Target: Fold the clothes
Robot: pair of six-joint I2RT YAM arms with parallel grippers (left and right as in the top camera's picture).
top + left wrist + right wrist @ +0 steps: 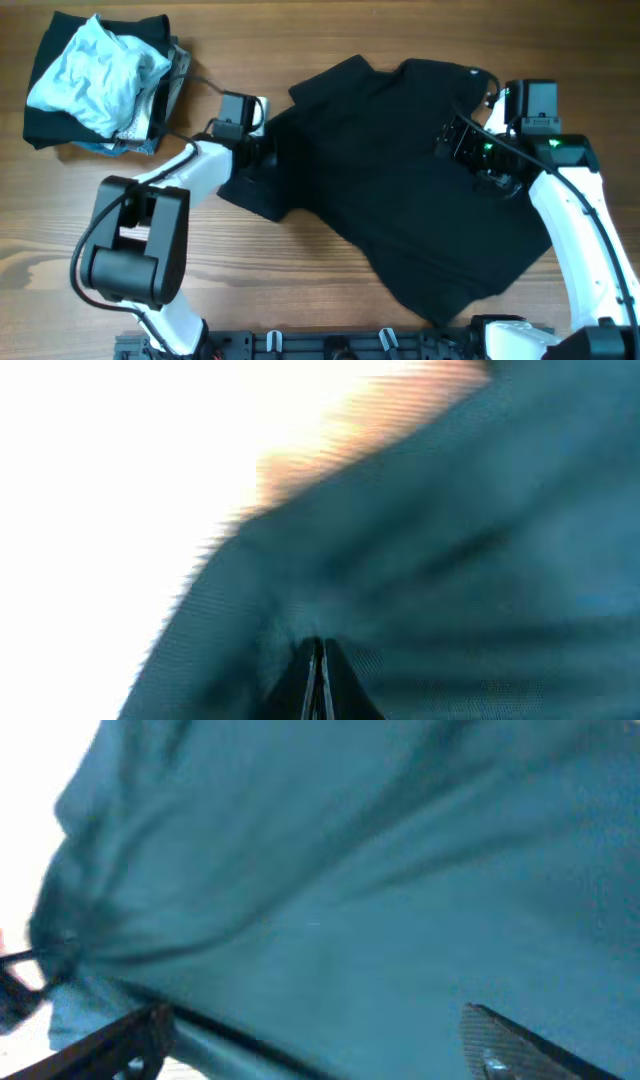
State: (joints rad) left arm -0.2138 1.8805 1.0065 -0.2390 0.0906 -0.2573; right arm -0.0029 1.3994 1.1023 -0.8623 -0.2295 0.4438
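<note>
A large black T-shirt [390, 190] lies spread and rumpled across the middle and right of the wooden table. My left gripper [262, 150] is at its left sleeve. In the left wrist view the fingers [315, 675] are pressed together with the dark fabric [450, 560] bunched around them. My right gripper [450, 140] is over the shirt's upper right part near the collar. In the right wrist view its fingers [320, 1040] are wide apart with the fabric [330, 890] lying beneath and between them, not pinched.
A pile of other garments [100, 80], pale blue on top of black and grey, sits at the table's far left corner. Bare wood [300, 290] shows along the front and left of the shirt. The arm bases stand at the front edge.
</note>
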